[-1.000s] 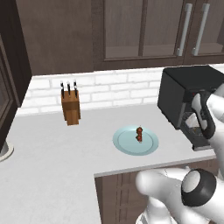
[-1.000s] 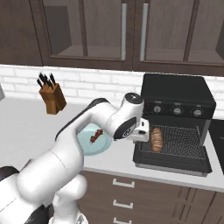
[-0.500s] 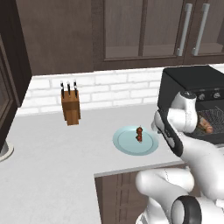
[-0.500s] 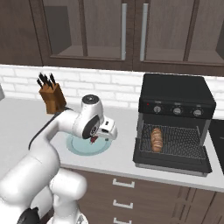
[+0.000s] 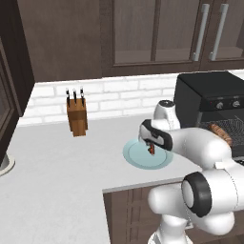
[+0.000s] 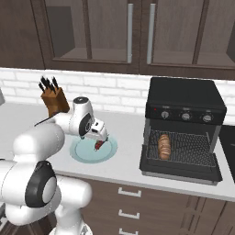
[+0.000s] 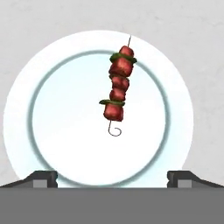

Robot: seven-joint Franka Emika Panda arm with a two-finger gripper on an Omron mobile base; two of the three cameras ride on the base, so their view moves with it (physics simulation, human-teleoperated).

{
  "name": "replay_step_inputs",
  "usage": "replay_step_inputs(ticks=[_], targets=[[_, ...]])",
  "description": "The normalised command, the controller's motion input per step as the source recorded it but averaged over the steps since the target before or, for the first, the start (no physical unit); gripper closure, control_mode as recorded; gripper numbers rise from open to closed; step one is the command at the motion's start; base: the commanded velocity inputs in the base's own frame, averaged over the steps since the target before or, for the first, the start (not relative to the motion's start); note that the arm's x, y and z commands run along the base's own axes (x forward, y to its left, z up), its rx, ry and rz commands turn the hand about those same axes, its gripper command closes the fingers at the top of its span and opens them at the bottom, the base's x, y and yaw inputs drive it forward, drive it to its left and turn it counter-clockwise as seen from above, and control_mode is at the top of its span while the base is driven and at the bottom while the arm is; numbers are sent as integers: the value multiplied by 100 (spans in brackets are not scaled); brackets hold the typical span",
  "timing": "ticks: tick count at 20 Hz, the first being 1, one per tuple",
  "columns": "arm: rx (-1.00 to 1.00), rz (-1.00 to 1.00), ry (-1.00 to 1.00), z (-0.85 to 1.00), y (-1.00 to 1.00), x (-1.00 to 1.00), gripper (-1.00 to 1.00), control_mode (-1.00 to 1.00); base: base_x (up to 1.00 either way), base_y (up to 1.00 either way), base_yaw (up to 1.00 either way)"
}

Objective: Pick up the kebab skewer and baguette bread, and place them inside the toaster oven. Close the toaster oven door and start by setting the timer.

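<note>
Pale blue glaze is all that lies under the kebab skewer [image 7: 119, 85], which rests on the plate [image 7: 39, 109] toward its far side, on the grey tabletop [image 5: 57, 167] left of the toaster oven [image 6: 186, 108]. The pincer [image 7: 112, 177] hangs over the plate with its jaws spread wide and nothing between them. The baguette bread [image 6: 164, 146] already lies on the rack inside the oven, whose door [image 6: 181, 170] is dropped open toward the near edge. The risk I see is in the grab: the stick is thin and the chunks are lumpy, so jaws closing off-centre could nudge it sliding across the slick plate, or catch only the bare wire end and let it swing. Coming down too hard could also tip or shove the plate itself.
</note>
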Motion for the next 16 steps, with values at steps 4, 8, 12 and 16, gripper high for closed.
replay_step_inputs(ticks=[4, 8, 12, 16], targets=[[1, -4, 0, -42, 0, 40, -100, -100, 0, 0, 0], [5, -3, 0, -42, -2, 26, -100, -100, 0, 0, 0], [3, -5, 0, -36, -8, 4, -100, -100, 0, 0, 0], [0, -5, -1, -27, -16, 0, -100, -100, 0, 0, 0]])
